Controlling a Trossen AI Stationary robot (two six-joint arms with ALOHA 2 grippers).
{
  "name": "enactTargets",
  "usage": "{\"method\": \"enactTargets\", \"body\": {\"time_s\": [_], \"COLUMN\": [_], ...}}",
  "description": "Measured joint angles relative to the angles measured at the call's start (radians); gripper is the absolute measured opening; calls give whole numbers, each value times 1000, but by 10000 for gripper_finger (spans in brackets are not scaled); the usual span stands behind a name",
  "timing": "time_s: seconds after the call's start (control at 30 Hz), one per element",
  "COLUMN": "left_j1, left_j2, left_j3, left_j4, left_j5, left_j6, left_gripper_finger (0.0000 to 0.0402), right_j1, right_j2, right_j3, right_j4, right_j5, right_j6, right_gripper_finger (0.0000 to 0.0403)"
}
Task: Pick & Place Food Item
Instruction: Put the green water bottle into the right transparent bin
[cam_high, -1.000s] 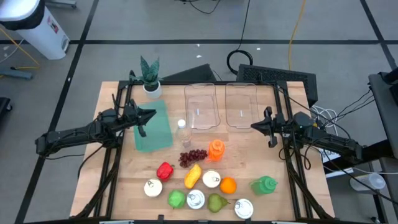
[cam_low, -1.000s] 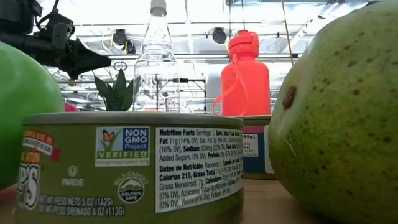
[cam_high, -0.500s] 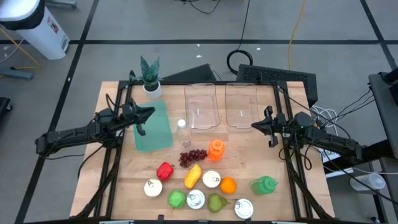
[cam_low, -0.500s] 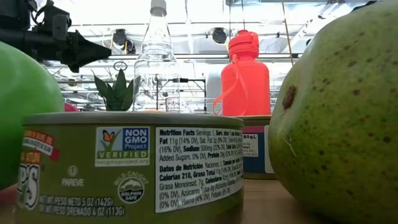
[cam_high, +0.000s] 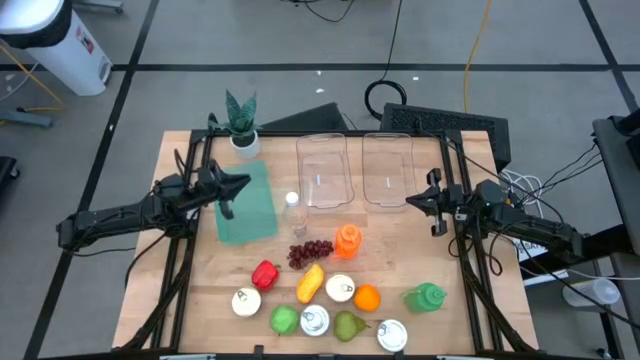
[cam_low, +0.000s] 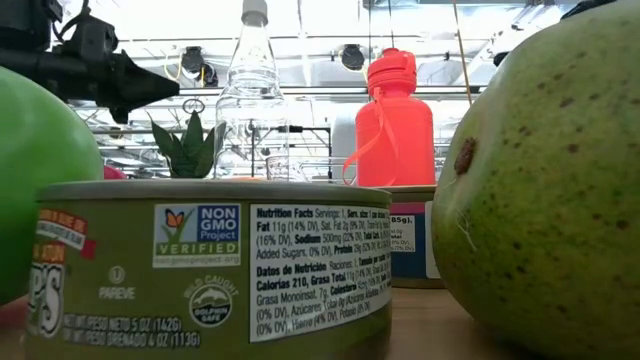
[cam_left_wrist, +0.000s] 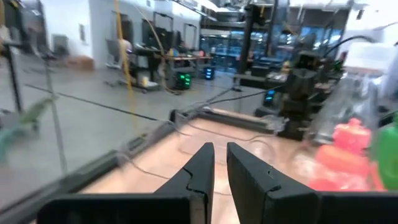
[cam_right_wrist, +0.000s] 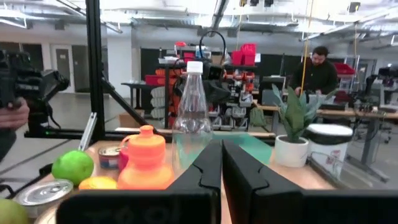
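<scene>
Food sits in a cluster at the desk's (cam_high: 180, 300) near edge: red pepper (cam_high: 264, 273), mango (cam_high: 310, 283), orange (cam_high: 367, 297). My left end effector (cam_high: 244, 182) hovers over the green mat (cam_high: 250, 215), fingers slightly apart, holding nothing; my right end effector (cam_high: 410, 203), closed and likewise empty, hangs beside the clear trays (cam_high: 322, 170). Mango looks light, soft, bruisable: I would grasp mid-length, gently.

Red pepper (cam_high: 264, 273), yellow mango (cam_high: 310, 282), orange bottle (cam_high: 347, 240), green bottle (cam_high: 426, 297), dark red grapes (cam_high: 310, 252), teal cloth (cam_high: 247, 203)
</scene>
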Motion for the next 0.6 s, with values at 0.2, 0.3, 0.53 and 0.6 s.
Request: {"method": "enactTargets", "body": {"time_s": [0.2, 0.3, 0.53, 0.6], "left_j1": [0, 0, 0, 0], "left_j2": [0, 0, 0, 0], "left_j3": [0, 0, 0, 0], "left_j4": [-32, -32, -27, -39], "left_j5": [77, 76, 40, 40], "left_j6": [-21, -23, -3, -3], "left_gripper_finger": [50, 50, 50, 50], "right_j1": [0, 0, 0, 0], "right_j2": [5, 5, 5, 5], "right_j3": [0, 0, 0, 0], "right_j4": [-19, 29, 145, 163], "right_j5": [0, 0, 1, 0], "right_j6": [-17, -37, -83, -71], "right_gripper_finger": [4, 4, 4, 4]}}
